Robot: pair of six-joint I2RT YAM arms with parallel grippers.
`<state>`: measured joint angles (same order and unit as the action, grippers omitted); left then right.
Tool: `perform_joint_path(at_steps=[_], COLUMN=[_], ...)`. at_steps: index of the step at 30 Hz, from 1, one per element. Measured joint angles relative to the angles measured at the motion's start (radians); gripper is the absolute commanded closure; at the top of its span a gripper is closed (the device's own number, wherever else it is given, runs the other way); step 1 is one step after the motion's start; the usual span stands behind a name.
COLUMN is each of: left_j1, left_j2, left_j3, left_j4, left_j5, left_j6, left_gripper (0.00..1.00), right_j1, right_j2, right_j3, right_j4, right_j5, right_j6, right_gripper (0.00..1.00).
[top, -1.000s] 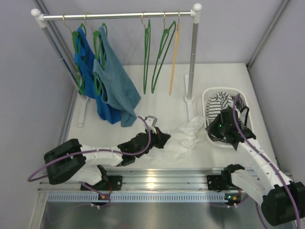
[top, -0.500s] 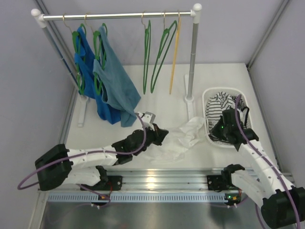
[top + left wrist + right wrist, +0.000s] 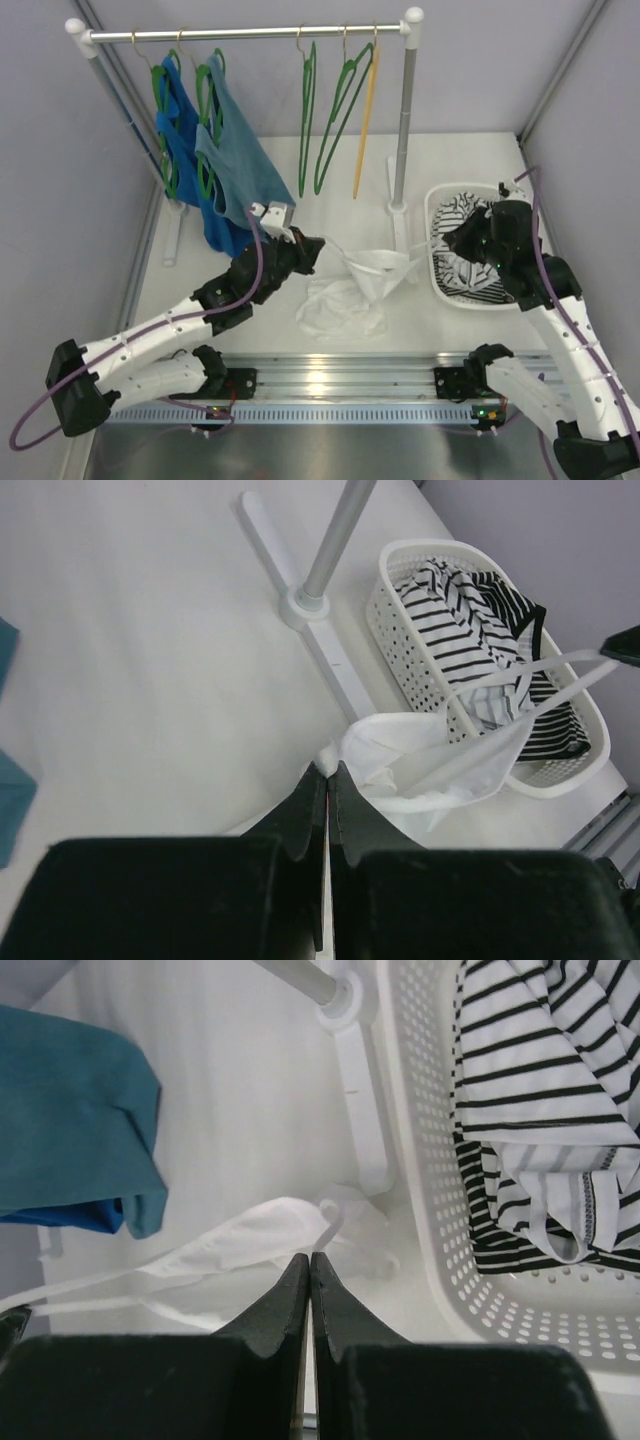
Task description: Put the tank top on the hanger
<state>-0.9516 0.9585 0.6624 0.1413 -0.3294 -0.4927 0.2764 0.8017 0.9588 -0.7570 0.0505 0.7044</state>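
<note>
Left gripper (image 3: 328, 776): jaws are pressed fully together, and an edge of the white tank top (image 3: 420, 765) is pinched at the tips. In the top view this gripper (image 3: 312, 246) is held above the table (image 3: 450, 330), just in front of the blue tops (image 3: 235, 175).

Right gripper (image 3: 308, 1262): jaws are likewise shut. In the left wrist view, the thin straps are seen running taut to its black tip. In the top view it (image 3: 447, 243) is positioned over the near-left rim of the white basket (image 3: 405, 640), in which a striped garment (image 3: 450, 630) is lying.

The tank top (image 3: 345, 300) is stretched between the two grippers, its lower part sagging onto the table.

Two bare green hangers (image 3: 306, 120) are hung on the rail (image 3: 250, 33), beside a yellow hanger (image 3: 366, 120), well apart from the tank top.
</note>
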Motion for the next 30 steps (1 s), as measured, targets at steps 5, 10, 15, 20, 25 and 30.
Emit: perform_joint_path(at_steps=[5, 10, 15, 20, 25, 30], left_j1=[0.167, 0.333, 0.43, 0.486, 0.521, 0.526], left_j2=[-0.014, 0.023, 0.089, 0.139, 0.174, 0.16], left_j3=[0.116, 0.262, 0.394, 0.484, 0.583, 0.581], left_j4=[-0.14, -0.225, -0.274, -0.311, -0.338, -0.338], left_j5=[0.081, 0.18, 0.263, 0.326, 0.369, 0.404], left_j6=[0.006, 0.005, -0.01, -0.016, -0.018, -0.023], left_gripper=[1.0, 1.0, 1.0, 1.0, 1.0, 1.0], right_j1=[0.034, 0.047, 0.076, 0.128, 0.134, 0.141], right_j2=[0.073, 0.193, 0.292, 0.375, 0.434, 0.413], right_j3=[0.146, 0.265, 0.34, 0.462, 0.603, 0.578], right_j4=[-0.016, 0.011, 0.036, 0.039, 0.042, 0.083], right_j5=[-0.011, -0.025, -0.032, -0.031, -0.018, -0.008], right_j6=[-0.011, -0.018, -0.017, -0.023, -0.037, -0.041], right_gripper=[1.0, 1.0, 1.0, 1.0, 1.0, 1.0])
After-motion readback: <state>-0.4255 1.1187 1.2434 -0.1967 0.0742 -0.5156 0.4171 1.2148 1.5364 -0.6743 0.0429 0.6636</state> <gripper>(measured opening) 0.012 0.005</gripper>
